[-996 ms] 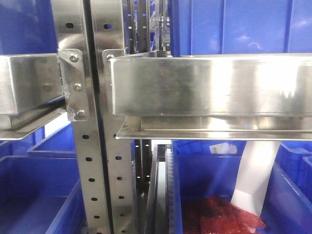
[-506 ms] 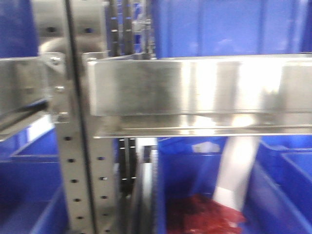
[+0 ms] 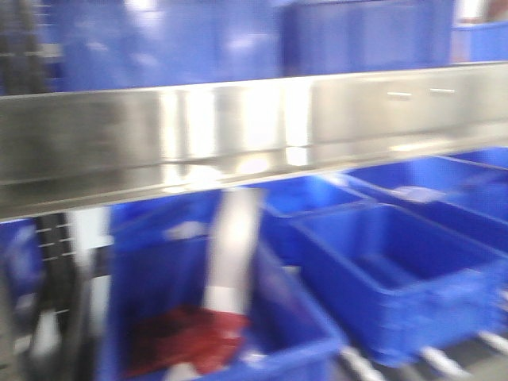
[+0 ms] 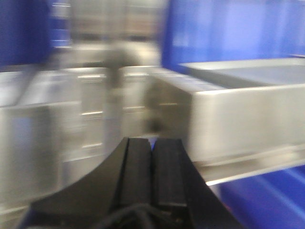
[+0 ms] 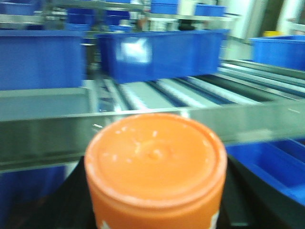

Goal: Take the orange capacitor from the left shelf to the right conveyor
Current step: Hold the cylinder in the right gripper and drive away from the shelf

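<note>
1. The orange capacitor (image 5: 155, 162) sits pinched between the jaws of the right gripper (image 5: 155, 212). Its flat top fills the lower middle of the right wrist view, and black finger flanks show low on either side of it.
2. The left gripper (image 4: 152, 157) carries nothing. Its two black pads are pressed together, with the steel trays of the left shelf (image 4: 238, 119) just ahead of and above the tips.
3. By these pictures the pick looks done, with the capacitor off the shelf and in the grip. The carry across and the set-down on the right conveyor remain. No dark belt or red frame shows in any view, so how near that goal lies cannot be told.
4. Ahead of the right jaws, beyond the capacitor, a steel rail (image 5: 267, 121) crosses the picture. Blue bins (image 5: 162, 52) and pale rollers (image 5: 157, 93) lie farther off.
5. Only the right wrist view shows the capacitor. The front view shows neither arm, just a shelf lip, bins beneath it, and one bin holding red contents (image 3: 186, 337) and a white slip (image 3: 230, 254). All three views are blurred.
</note>
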